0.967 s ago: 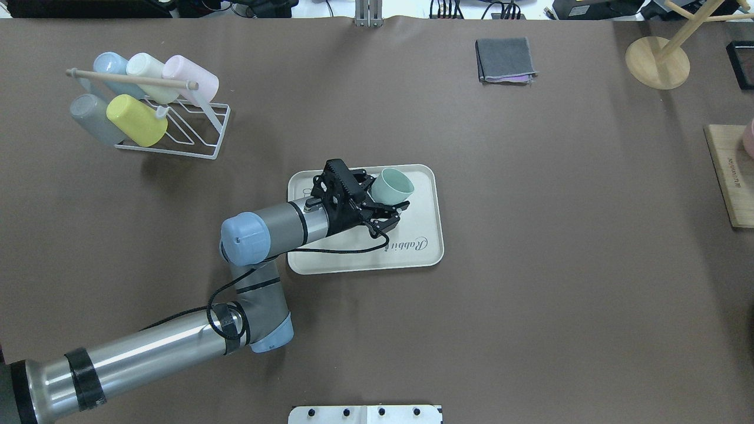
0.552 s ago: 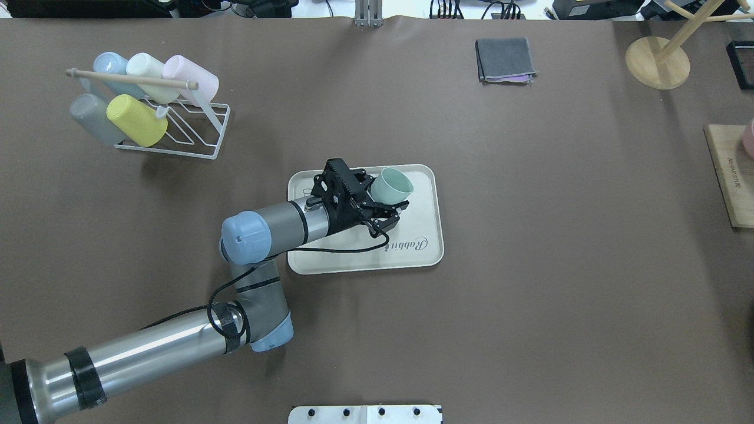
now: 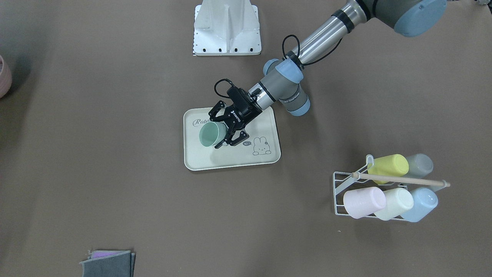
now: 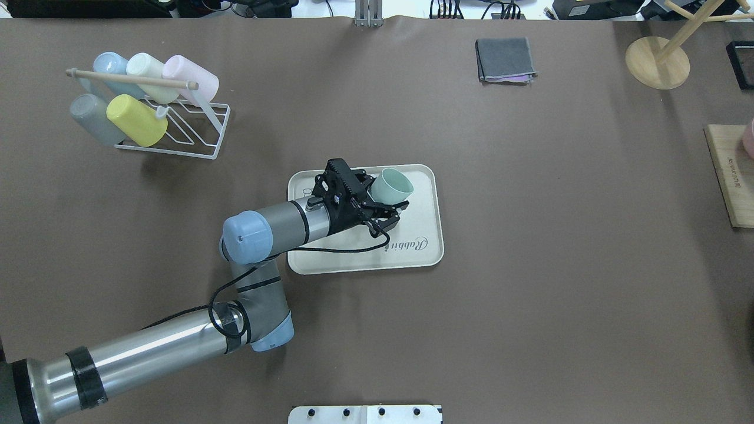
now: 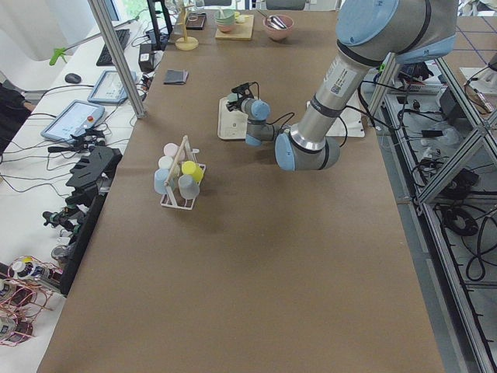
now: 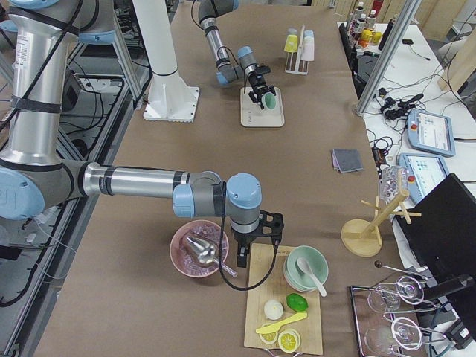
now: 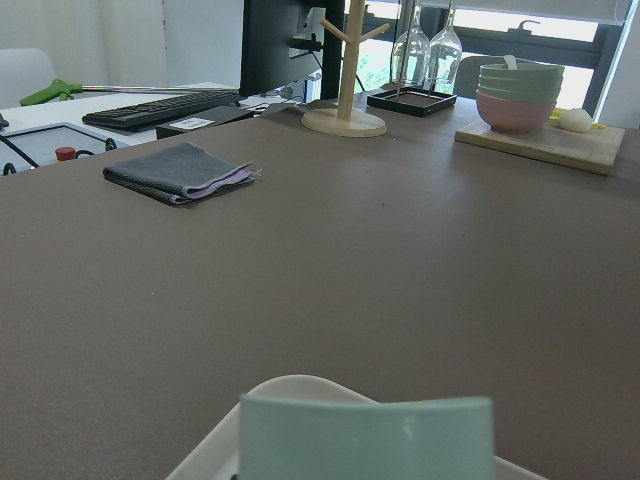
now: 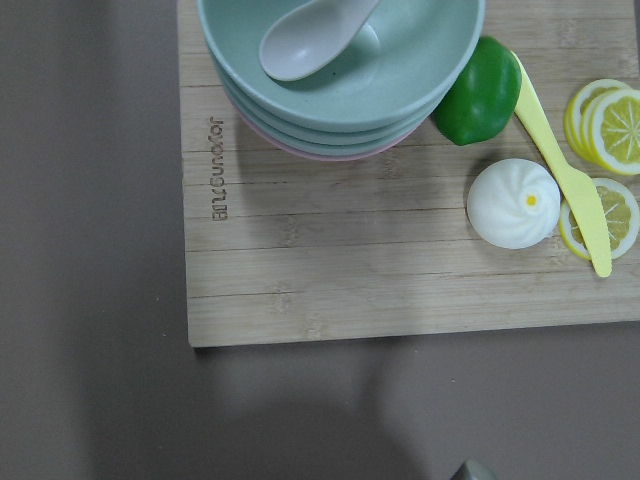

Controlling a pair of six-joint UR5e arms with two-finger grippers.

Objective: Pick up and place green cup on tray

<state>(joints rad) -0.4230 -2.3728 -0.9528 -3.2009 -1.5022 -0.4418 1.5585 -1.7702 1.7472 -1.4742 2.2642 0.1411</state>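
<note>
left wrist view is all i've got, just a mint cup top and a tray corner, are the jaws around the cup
Observer: Yes. The front-facing view shows the left gripper with one jaw on each side of the green cup; whether they press it I cannot tell.
Operator: is the cup over the tray or past its edge
Observer: Over the tray, inside the rim, toward the end with the script.
Operator: where's the other arm
Observer: Far off. The right gripper hangs at a wooden board at the table's other end.
</note>
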